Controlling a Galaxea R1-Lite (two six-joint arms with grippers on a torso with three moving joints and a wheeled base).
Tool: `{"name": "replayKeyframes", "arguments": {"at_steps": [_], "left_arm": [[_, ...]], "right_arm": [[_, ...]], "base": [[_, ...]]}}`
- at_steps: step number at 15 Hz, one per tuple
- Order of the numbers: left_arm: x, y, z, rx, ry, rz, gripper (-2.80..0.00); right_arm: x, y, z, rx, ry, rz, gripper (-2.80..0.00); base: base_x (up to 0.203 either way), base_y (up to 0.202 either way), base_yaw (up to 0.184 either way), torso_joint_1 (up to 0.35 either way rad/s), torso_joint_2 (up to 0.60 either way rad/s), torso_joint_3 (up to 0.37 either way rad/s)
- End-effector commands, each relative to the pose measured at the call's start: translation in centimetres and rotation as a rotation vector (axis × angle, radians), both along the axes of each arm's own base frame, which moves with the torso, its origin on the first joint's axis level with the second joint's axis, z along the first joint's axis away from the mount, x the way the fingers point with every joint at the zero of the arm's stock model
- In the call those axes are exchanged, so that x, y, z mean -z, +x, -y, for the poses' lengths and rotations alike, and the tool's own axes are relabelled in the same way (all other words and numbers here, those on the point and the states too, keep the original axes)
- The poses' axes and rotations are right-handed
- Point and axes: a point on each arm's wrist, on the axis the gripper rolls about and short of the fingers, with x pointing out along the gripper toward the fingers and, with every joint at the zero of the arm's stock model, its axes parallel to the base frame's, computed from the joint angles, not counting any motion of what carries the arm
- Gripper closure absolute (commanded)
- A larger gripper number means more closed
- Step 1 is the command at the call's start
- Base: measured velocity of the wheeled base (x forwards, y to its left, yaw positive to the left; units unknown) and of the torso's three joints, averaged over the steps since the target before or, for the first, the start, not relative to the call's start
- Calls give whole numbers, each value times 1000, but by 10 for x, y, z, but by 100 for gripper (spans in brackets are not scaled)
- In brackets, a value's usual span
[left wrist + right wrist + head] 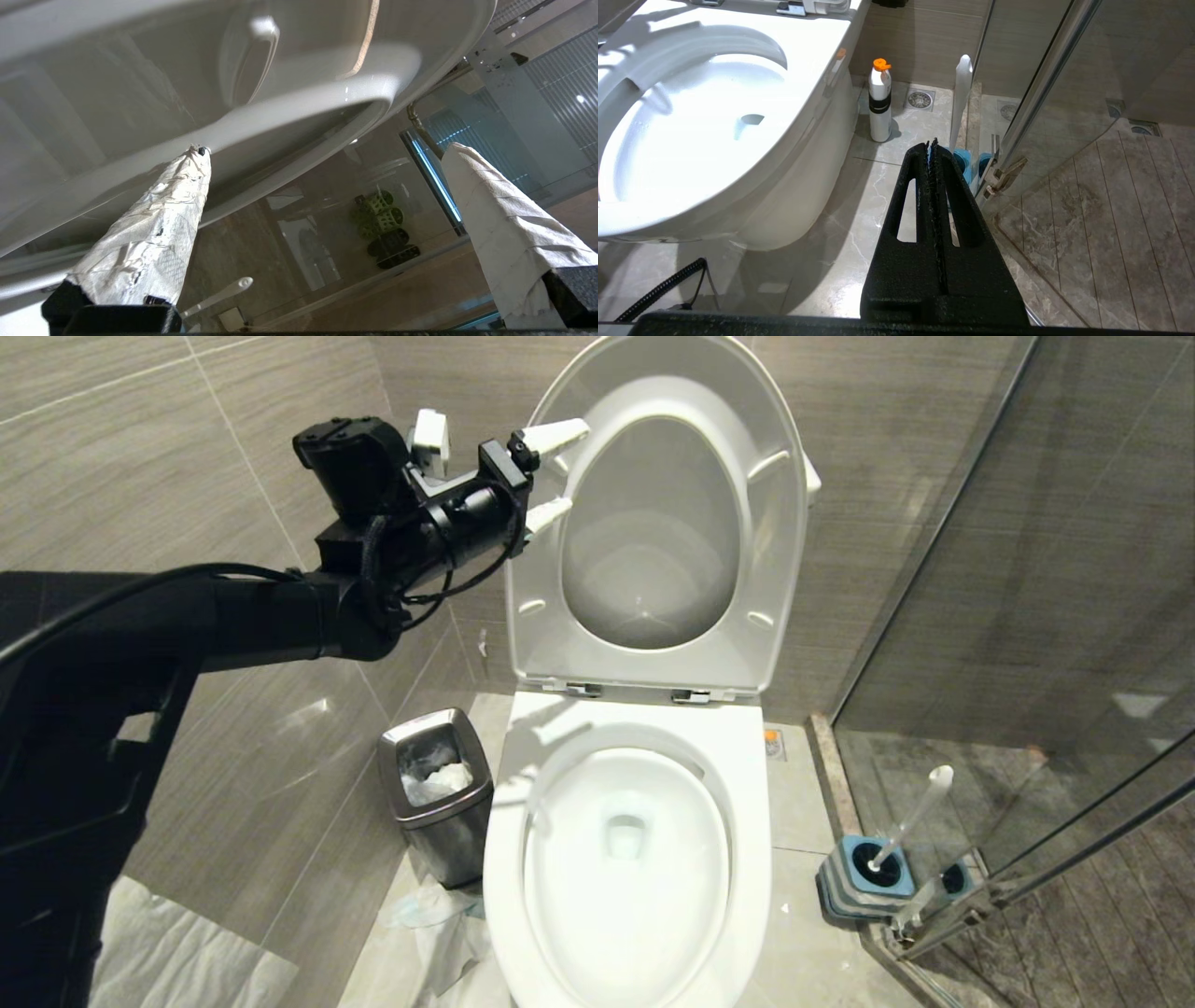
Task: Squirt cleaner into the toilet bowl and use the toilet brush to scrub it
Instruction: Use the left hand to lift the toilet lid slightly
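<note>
**Left gripper spread at the raised seat, brush in its holder**

At the upper left edge of the upright seat and lid (766, 504), the left gripper (558, 471) is held high on its black arm, its two white, paper-wrapped fingers (163, 233) wide apart with nothing between them. In the left wrist view one fingertip lies right at the pale rim of the seat; whether it touches cannot be told. The other finger stands clear of it.

Below, the toilet bowl (747, 859) is open, white and glossy, with a faint bluish tint at its water. To the robot's left of the bowl stands a small steel waste bin (448, 840) with white paper in it, and more paper (177, 952) lies on the floor beside it.

To the right of the bowl, against the glass shower screen (1027, 616), the toilet brush (920, 812) leans in its blue-topped holder (845, 887), untouched. In the right wrist view a white bottle with an orange cap (880, 105) stands on the floor between bowl and brush.

The right gripper (934, 142) is held well back from the brush holder, its black jaws pressed together and empty.
</note>
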Motion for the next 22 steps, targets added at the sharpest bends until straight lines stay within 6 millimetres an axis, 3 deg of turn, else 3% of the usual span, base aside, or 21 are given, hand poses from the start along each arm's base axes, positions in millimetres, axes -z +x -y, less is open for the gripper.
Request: {"name": "replayKeyframes", "arguments": {"at_steps": [1,15,22], "left_arm": [[15,10,2,-7,15,8,-280],[46,31,7,-14,30,68,-280],[63,43,-2,-10,43,72,-280]], "right_arm": [[0,0,0,0,0,-2,0],[0,0,0,0,0,-2,0],[0,0,0,0,0,-2,0]], "base": [[0,0,0,0,0,0],[0,0,0,0,0,0],[0,0,0,0,0,0]]}}
